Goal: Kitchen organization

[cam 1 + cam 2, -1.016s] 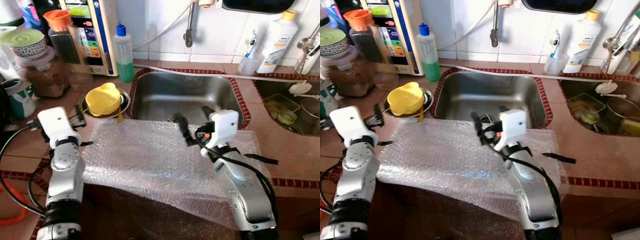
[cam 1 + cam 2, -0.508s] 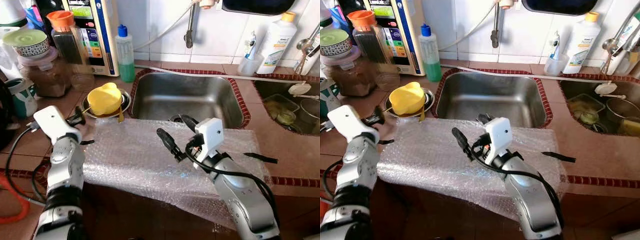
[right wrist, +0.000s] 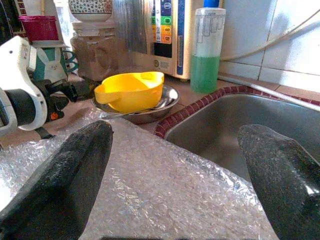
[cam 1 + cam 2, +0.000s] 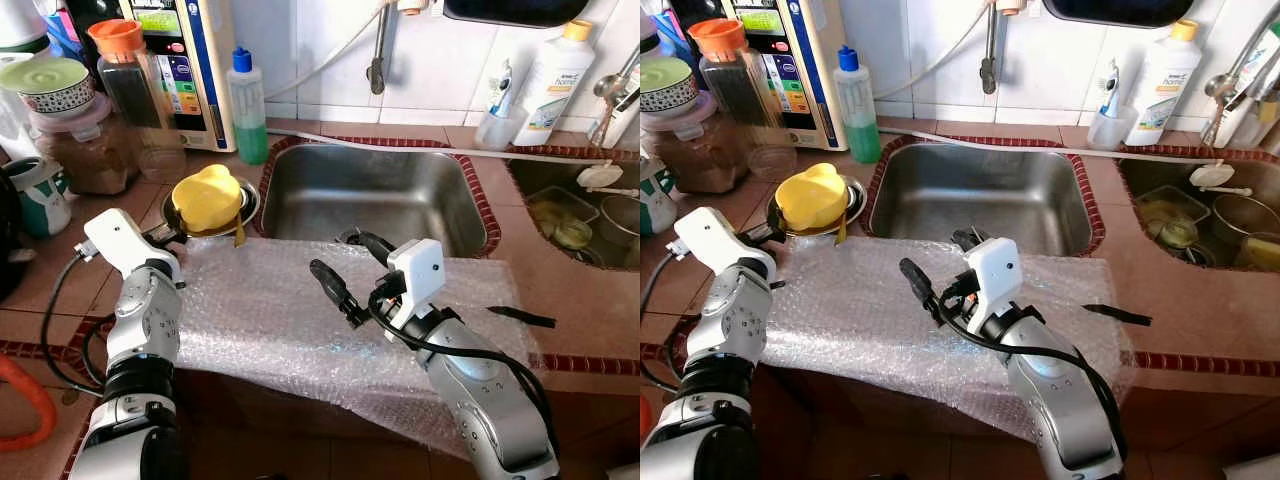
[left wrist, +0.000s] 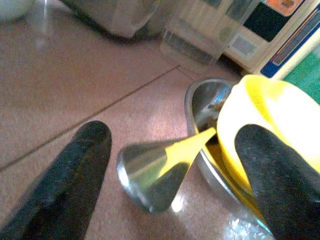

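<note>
Reaching my left gripper [image 5: 170,165], fingers apart, toward the spoon [image 5: 155,167] jutting from the steel bowl [image 4: 245,205] beside the sink [image 4: 375,195]; thin, slick handle, so I'd pinch mid-shaft. Right gripper [image 4: 345,270] hovers spread.

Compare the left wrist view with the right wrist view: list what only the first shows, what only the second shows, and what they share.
Left wrist view alone: the spoon handle sticking out over the bowl's rim, lying between the open left gripper fingers, and a clear container behind.

Right wrist view alone: the bubble wrap, the sink, a green liquid bottle, and the open right gripper above the wrap.

Shared: the yellow cup sitting in the steel bowl on the tiled counter.
</note>
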